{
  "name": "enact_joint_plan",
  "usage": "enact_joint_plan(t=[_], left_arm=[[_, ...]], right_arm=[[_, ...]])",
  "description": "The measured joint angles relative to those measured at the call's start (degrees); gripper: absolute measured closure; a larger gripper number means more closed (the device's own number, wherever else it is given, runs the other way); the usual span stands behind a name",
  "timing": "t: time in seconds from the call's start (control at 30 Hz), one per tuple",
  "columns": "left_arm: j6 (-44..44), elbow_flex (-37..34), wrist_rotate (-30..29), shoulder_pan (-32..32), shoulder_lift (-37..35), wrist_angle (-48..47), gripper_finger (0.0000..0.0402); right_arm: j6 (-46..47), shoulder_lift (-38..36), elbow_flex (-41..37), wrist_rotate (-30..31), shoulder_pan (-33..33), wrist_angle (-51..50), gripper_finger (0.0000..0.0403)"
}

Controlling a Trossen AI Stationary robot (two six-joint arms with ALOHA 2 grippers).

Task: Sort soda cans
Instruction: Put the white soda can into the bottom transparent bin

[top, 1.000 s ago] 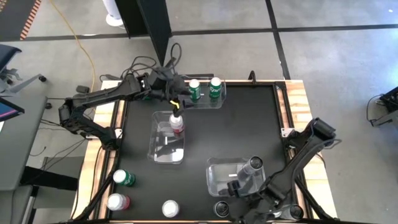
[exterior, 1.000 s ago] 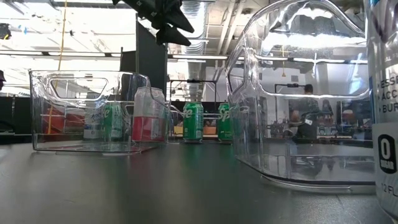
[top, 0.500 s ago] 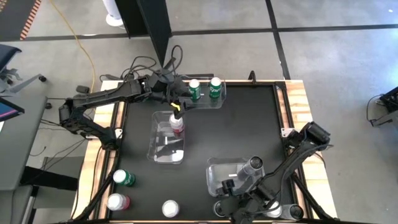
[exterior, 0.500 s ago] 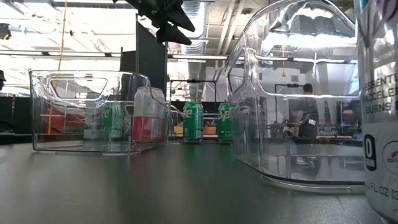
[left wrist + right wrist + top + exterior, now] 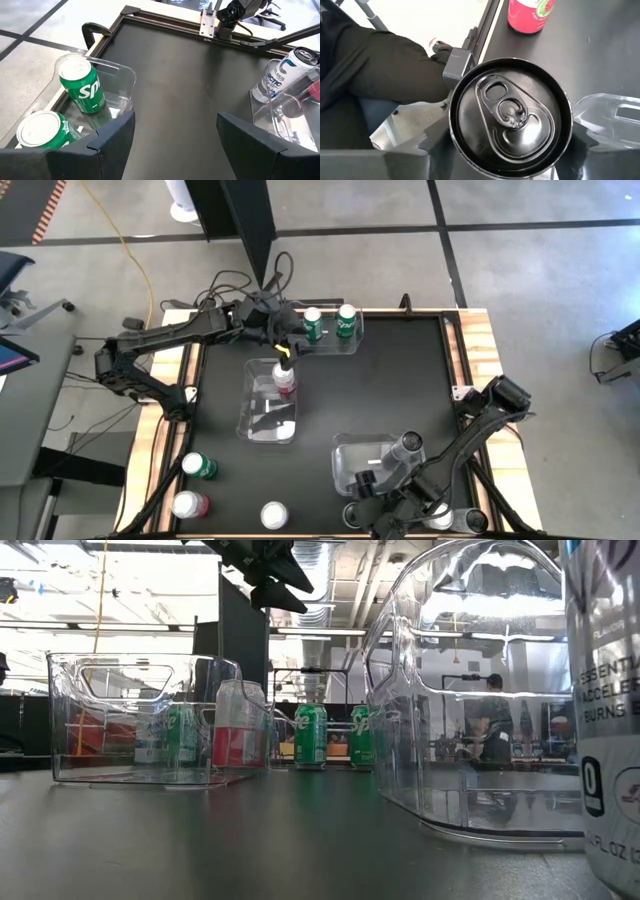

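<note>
My right gripper (image 5: 358, 512) is at the table's near edge, shut on a white-silver soda can (image 5: 510, 115) whose black top fills the right wrist view; the low view shows its side (image 5: 605, 710). My left gripper (image 5: 175, 135) hangs open with nothing between its fingers, above the gap between the far bin and the middle bin. Two green cans (image 5: 313, 325) (image 5: 346, 320) stand in the far bin. A red can (image 5: 286, 380) stands in the middle bin and a black-topped white can (image 5: 405, 448) in the near right bin. My right gripper pinches the white-silver can's upper side wall (image 5: 454, 135), just under the rim, between its two fingers (image 5: 432, 142). The fingers slant down from the right side. The can stands upright; whether its bottom is on the table I cannot tell.
Three clear bins: far (image 5: 355, 340), middle (image 5: 262, 420), near right (image 5: 350, 465). Loose cans stand at the near left: green (image 5: 198, 467), red (image 5: 188, 505), and one showing only its silver top (image 5: 273, 515). A red can (image 5: 527, 15) stands beyond the held one.
My right gripper has moved a little toward the table's left and closed its fingers onto the white-silver can. The can has shifted a little toward the table's left, still upright.
</note>
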Motion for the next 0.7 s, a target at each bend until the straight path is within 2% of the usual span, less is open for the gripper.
enact_joint_plan(t=[0.13, 0.7], left_arm=[[0.0, 0.0, 0.0, 0.0, 0.0, 0.0, 0.0125], [0.5, 0.0, -0.1, -0.3, 0.0, 0.0, 0.0125]], right_arm=[[-0.4, 0.0, 0.0, -0.1, 0.0, 1.1, 0.0163], [-4.2, -0.1, 0.0, 1.8, -1.0, 2.4, 0.0163]])
